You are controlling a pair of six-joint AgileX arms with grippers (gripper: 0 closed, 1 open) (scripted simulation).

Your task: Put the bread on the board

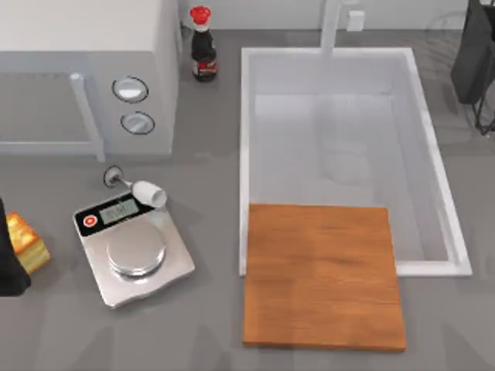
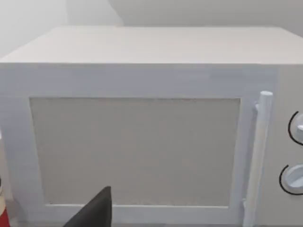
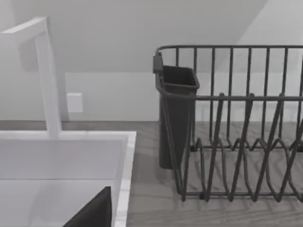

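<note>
The bread [image 1: 23, 243], a small yellow chunk with an orange-brown crust, lies on the counter at the far left edge of the top view. My left gripper [image 1: 8, 270] shows as a dark shape right beside it, at the bread's near side; contact is not discernible. A dark part of that gripper [image 2: 94, 213] also appears low in the left wrist view. The board [image 1: 321, 274], a large orange-brown wooden square, lies right of centre, its far edge overlapping the sink's front rim. My right gripper [image 1: 473, 54] is out of the top view.
A white microwave [image 1: 85, 69] stands at the back left. A silver kitchen scale [image 1: 133, 251] sits between bread and board, with a tipped glass [image 1: 139, 189] behind it. A sauce bottle [image 1: 203, 48] stands by the white sink [image 1: 433, 154]. A dark dish rack [image 3: 236, 123] is beyond the sink.
</note>
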